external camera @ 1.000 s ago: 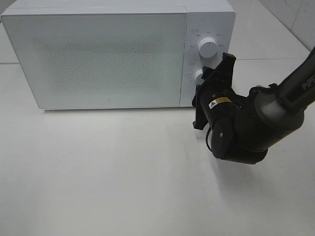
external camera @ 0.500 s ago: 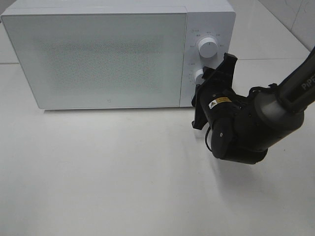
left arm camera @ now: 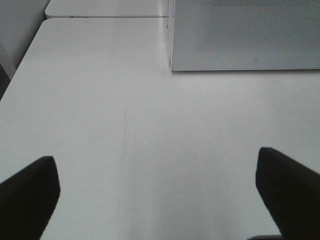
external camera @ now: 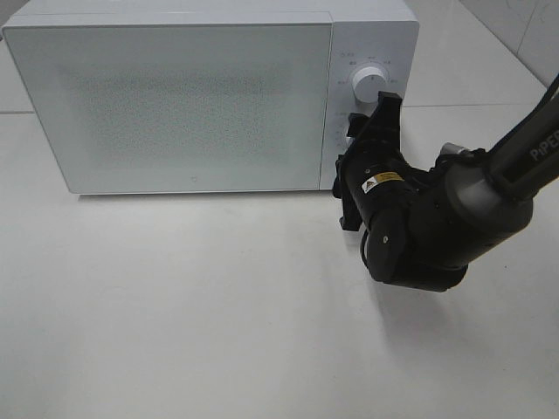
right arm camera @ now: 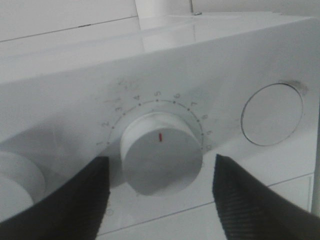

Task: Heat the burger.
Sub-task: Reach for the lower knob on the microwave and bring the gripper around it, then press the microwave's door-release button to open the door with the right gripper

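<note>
1. Check the right claw [right arm camera: 160,161]. Its two black fingers [right arm camera: 55,200] are spread, one on each side of the round white knob with a red index line [right arm camera: 161,152]. A narrow gap shows between each finger and the knob's rim, so nothing is pinched.
2. Note that this knob lies directly ahead of the claw, centred between the fingers. It sits on the control panel of the white box-shaped microwave oven [external camera: 371,35], inside a ring of printed dots and numerals.
3. Locate the second round white knob [external camera: 369,83] on the same panel, just beside the claw's upper finger.
4. Locate the flat round white disc [right arm camera: 272,115], set into the panel just outside the claw's other finger.
5. Confirm that the frosted pale door [external camera: 192,131] of the oven is closed, flush with the panel, to the side of the claw.
6. Do not expect to see the burger. No view shows it, and the closed frosted door hides the oven's interior, so you cannot tell where it is.
7. Check the left claw [left arm camera: 156,162]. Its fingers stand wide apart with nothing between them, above the bare white tabletop [left arm camera: 150,110]. A lower front corner of the oven lies ahead of this claw, off toward one finger.
</note>
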### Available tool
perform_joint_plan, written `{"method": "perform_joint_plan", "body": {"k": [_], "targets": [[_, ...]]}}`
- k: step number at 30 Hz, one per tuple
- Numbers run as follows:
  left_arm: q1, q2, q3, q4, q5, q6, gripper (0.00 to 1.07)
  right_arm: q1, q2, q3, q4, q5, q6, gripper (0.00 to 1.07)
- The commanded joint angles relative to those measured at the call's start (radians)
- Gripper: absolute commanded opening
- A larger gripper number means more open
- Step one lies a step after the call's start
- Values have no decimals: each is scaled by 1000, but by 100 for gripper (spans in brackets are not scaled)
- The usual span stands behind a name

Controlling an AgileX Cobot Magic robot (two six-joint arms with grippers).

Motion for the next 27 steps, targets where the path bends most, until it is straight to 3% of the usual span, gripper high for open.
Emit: {"method": "perform_joint_plan", "body": {"k": [1, 3, 17, 23, 27], "targets": [[0, -25, 2, -2, -16, -4, 100, 0, -23, 1, 1, -183, -51, 74], [0, -25, 2, -2, -16, -4, 100, 3, -43, 32, -4, -180, -72, 79], [0, -25, 2, -2, -16, -3, 100, 3, -136, 143, -184, 45, -271, 76], [0, -25, 2, -2, -16, -3, 100, 0, -229, 173, -286, 234, -491, 76], [0, -25, 2, -2, -16, -3, 100, 0, -329, 171, -317, 461, -748, 76]]}}
